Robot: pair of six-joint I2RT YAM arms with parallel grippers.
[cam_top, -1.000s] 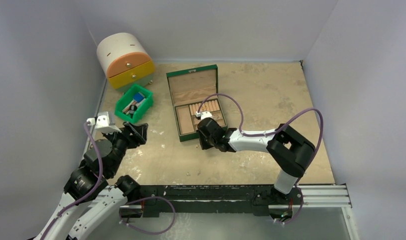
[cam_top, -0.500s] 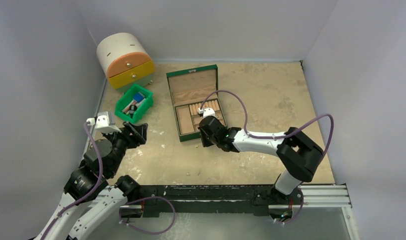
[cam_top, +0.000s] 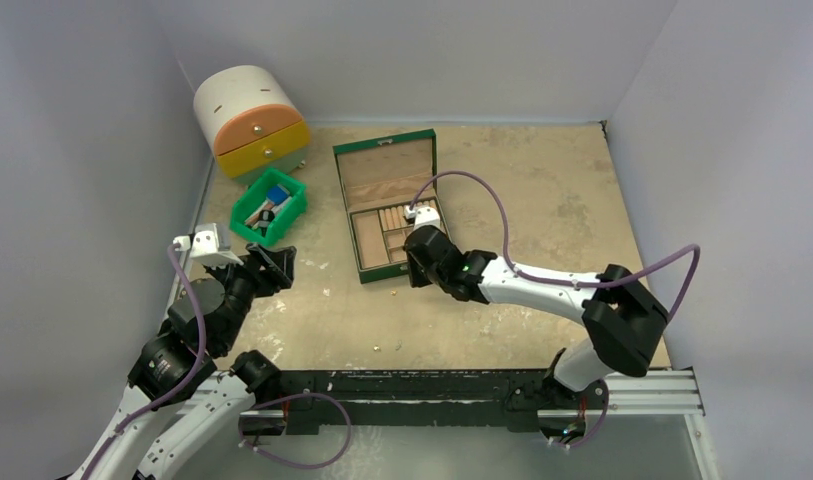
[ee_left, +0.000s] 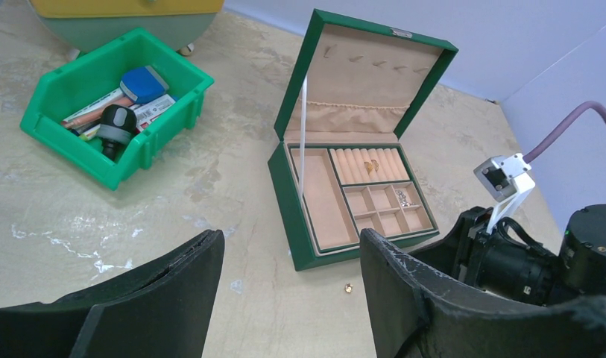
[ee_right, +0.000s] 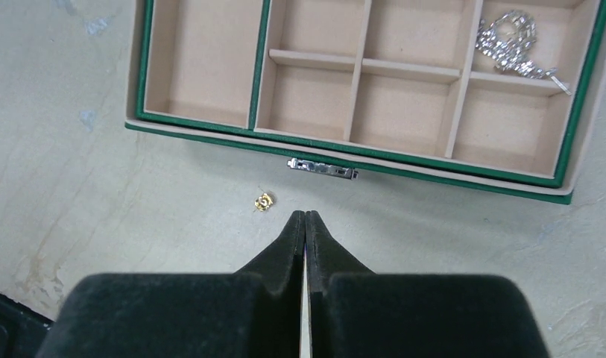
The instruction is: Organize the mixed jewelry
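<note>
Fingers of the right gripper (ee_right: 305, 216) are pressed together, with nothing seen between them, just in front of the green jewelry box (ee_right: 404, 165). One small gold piece (ee_right: 264, 201) lies on the table (ee_right: 121, 224) near the box's clasp (ee_right: 322, 167) (a silver piece (ee_right: 517, 43) rests in a corner compartment). The left gripper (ee_left: 290, 240) is spread wide.

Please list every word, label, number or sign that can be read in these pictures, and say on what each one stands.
No text can be read in any view.
Flat packets in the green bin: some print, too blurred to read.
Small metal plate on the lid of the jewelry box: too small to tell whether it bears text.
</note>
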